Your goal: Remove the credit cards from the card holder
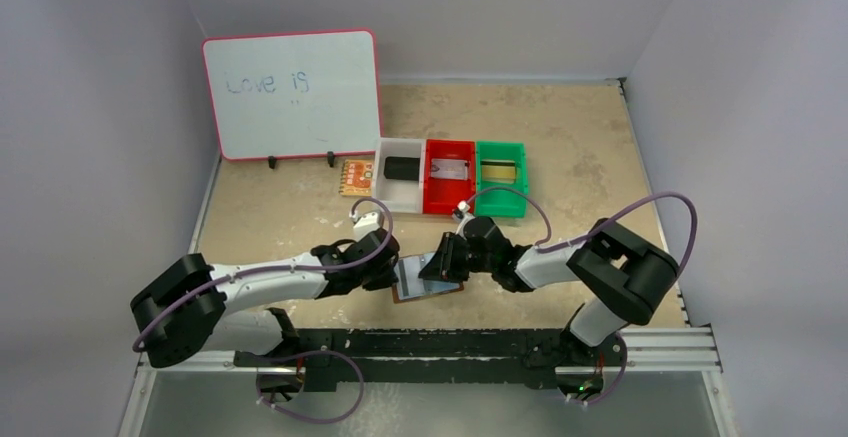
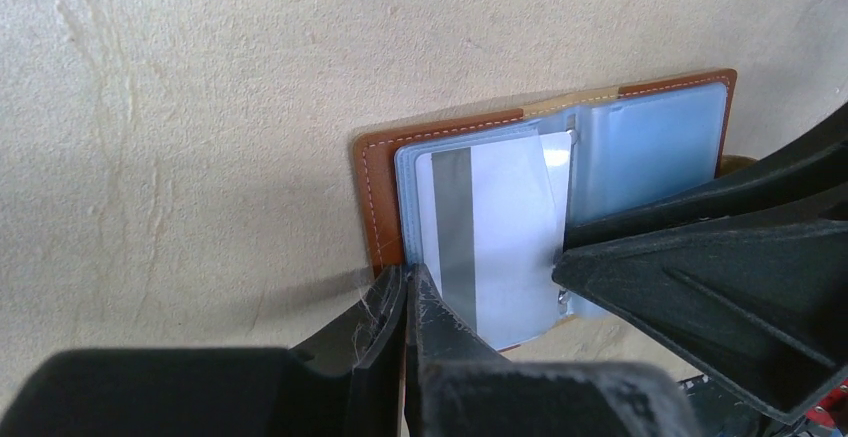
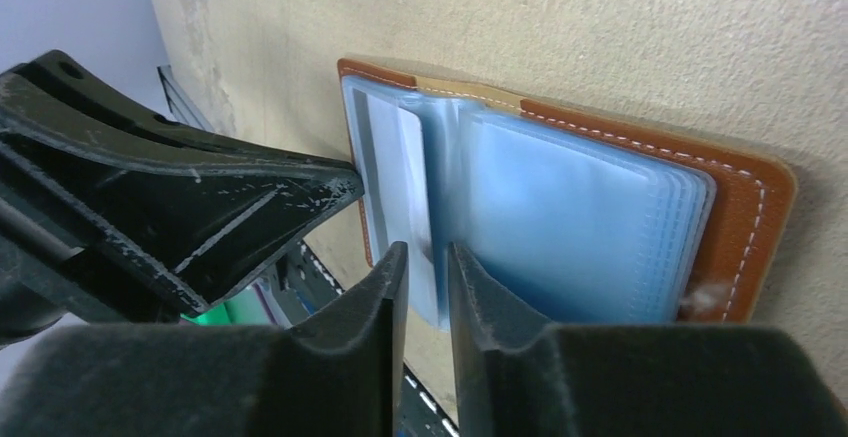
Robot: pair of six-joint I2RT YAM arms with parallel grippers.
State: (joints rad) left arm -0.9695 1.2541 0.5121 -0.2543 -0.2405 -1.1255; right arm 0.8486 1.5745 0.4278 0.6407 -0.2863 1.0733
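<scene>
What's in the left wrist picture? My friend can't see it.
An open brown card holder lies on a beige table, a white credit card with a grey stripe poking from its pocket. Jaws reach in from below and right.

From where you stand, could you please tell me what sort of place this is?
Probably a robotics lab test cell: plain walls box in a tan tabletop, a left arm and right arm are mounted on a rail at its near edge, and a whiteboard stands at the back.
</scene>
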